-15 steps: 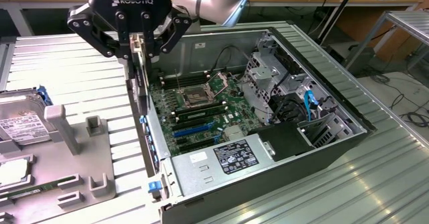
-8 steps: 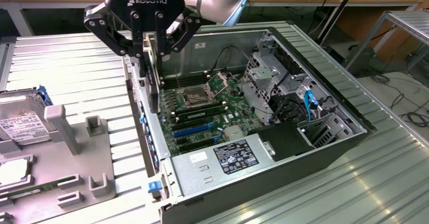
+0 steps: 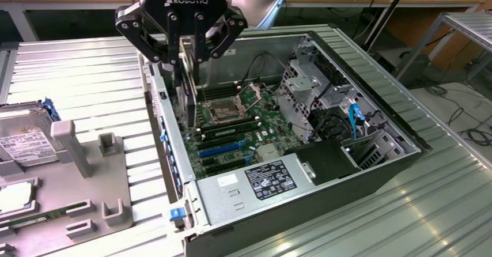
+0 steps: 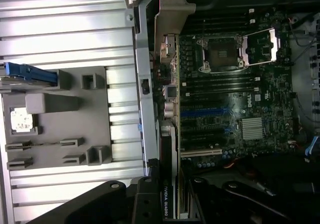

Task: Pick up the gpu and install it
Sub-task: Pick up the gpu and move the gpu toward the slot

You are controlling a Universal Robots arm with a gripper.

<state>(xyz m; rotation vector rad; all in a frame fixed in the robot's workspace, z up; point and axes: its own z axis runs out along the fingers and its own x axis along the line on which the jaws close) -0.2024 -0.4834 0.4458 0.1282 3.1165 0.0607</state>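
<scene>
- The gripper point(image 3: 186, 58) point(image 4: 171, 186) is hanging over the open case point(image 3: 369, 78), at the side on the exterior view's left.
- Its fingers are standing partly closed and pinching the gpu point(image 3: 186, 95) point(image 4: 166, 206) between them, by the card's upper edge.
- The gpu is standing upright and edge-on, showing as a thin dark slab running down from the fingers toward the case.
- Its lower end is still well above the motherboard point(image 3: 246, 124) point(image 4: 225, 109), just beside the case wall nearest the tray, not touching a slot.
- In the wrist view the card's label is showing between the fingers, and a silver bracket point(image 4: 172, 9) is lining up along the case's slotted wall.
- The CPU socket point(image 3: 227, 112) point(image 4: 222, 54) is lying open beside the card, toward the exterior view's right.
- The power supply point(image 3: 265, 179) is sitting at the near end of the case.
- A grey tray point(image 3: 77, 211) point(image 4: 55, 129) is lying on the ribbed table point(image 3: 77, 72), outside the case.
- A hard drive point(image 3: 23, 142) and a memory stick point(image 3: 38, 216) are resting in the tray, well apart from the gripper.
</scene>
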